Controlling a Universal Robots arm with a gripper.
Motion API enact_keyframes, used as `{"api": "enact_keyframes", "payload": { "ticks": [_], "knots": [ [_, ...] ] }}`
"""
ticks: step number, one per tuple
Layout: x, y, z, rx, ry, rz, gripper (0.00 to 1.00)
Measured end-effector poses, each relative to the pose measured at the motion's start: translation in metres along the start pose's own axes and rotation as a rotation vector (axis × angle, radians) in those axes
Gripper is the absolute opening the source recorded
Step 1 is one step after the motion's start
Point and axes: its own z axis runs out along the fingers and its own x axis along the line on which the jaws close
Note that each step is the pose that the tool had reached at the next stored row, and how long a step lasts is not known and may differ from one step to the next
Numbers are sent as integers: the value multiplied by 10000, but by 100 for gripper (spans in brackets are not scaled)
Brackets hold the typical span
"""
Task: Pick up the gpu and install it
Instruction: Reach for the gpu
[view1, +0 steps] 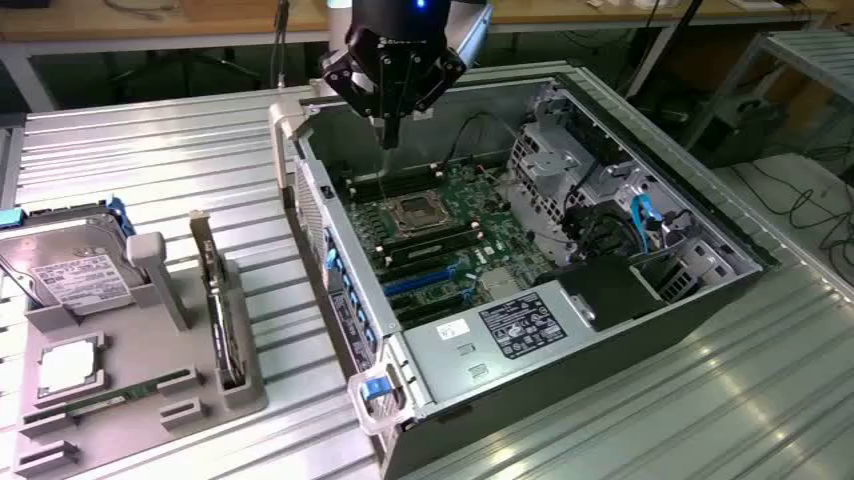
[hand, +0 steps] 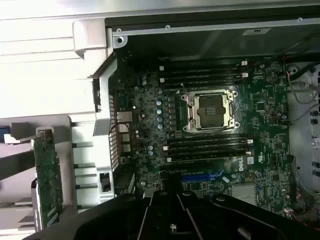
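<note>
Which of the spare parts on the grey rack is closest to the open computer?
The thin card standing upright at the rack's edge beside the computer; the hard drive, chip and green memory stick lie farther off.

Exterior view looks down obliquely, wrist view straight down from nearer; both share the motherboard (view1: 497, 232) (hand: 265, 125).

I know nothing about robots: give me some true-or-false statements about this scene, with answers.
1. The gpu stands in the grey holder outside the computer case. True.
2. The jaws hold the gpu. False: they are shut on nothing, above the case.
3. The hard drive sits inside the case. False: it rests on the holder, near the gpu.
4. The case is open, its motherboard showing. True.
</note>
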Motion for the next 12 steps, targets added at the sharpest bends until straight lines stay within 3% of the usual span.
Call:
{"api": "enact_keyframes", "payload": {
  "ticks": [4,12],
  "knots": [
    [220,-21,-6,0,0,0,11],
    [302,-28,-7,-1,0,0,11]
  ]
}}
